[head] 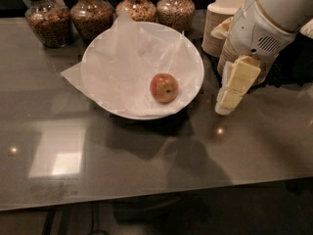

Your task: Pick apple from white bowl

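Note:
The apple (164, 87), red with yellowish patches, lies in the right part of the white bowl (105, 99), which is wide, shallow and lined with crinkled white paper. The bowl stands on a dark glossy table. My gripper (226, 103) hangs from the white arm at the right, just outside the bowl's right rim and well above the table. Its cream fingers (239, 77) point down. It holds nothing and does not touch the apple.
Several glass jars of grain (91, 14) stand along the back edge. Stacks of small beige paper bowls (221, 14) stand at the back right, partly behind the arm. The table's front edge (146, 195) runs across the bottom.

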Tool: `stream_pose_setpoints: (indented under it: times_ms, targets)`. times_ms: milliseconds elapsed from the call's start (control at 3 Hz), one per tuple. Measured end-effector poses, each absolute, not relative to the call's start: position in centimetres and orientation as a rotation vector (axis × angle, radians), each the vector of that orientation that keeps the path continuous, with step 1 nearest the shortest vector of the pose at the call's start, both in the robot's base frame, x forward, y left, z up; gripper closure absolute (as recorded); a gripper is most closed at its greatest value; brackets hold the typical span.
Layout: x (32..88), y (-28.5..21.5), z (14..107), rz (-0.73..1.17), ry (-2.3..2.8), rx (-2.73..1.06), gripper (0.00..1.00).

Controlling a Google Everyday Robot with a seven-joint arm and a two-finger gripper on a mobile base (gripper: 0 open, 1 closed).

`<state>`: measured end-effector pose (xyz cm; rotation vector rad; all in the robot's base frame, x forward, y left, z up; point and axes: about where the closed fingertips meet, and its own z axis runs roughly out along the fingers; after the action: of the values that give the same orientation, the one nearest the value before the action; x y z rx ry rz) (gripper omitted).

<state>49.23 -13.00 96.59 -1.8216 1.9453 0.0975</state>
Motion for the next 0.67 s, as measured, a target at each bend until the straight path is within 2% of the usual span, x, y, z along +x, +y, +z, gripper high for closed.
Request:
stream_pose_setpoints:
  times_ms: [667]
  targets:
    - [51.4,-11.3,95.3,0.151,1.901,-1.802,0.00]
